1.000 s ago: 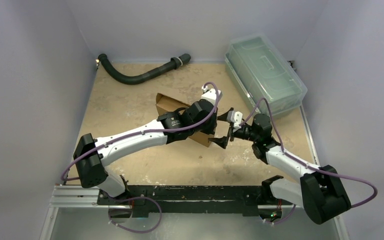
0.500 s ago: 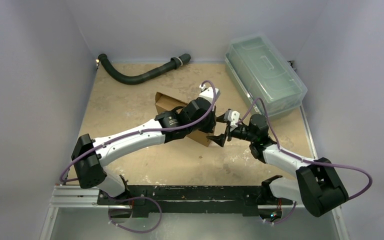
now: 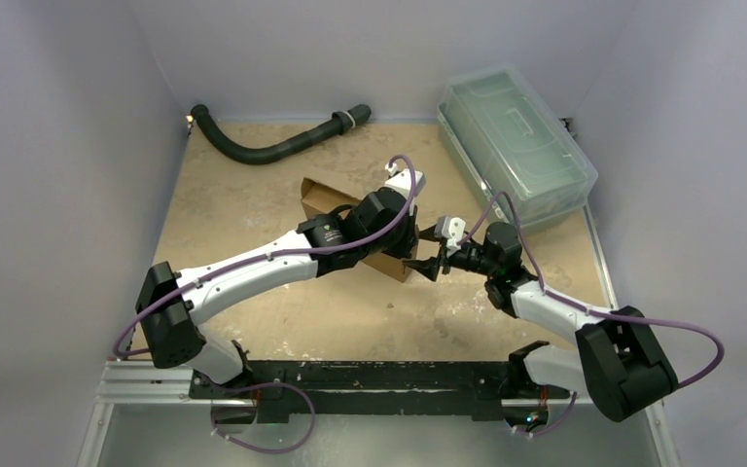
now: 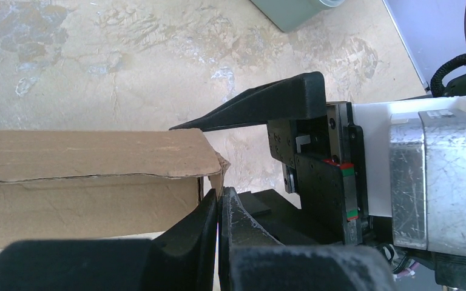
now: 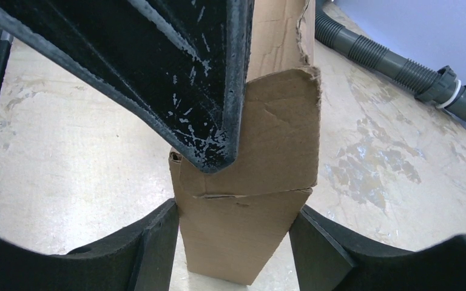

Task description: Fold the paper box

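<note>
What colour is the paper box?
The paper box is plain brown, no print; the right wrist view shows it best.

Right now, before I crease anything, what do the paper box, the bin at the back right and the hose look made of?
The paper box looks like plain brown corrugated cardboard, matte and unprinted, with ragged cut edges. The bin seems to be clear greenish plastic, smooth, with a see-through lid. The hose appears to be dark ribbed rubber or flexible plastic; which of the two I cannot tell.

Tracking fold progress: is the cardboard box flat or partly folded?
Partly folded: the paper box has panels bent up, meeting at a corner. Whether its lid is shut, cannot tell.
</note>
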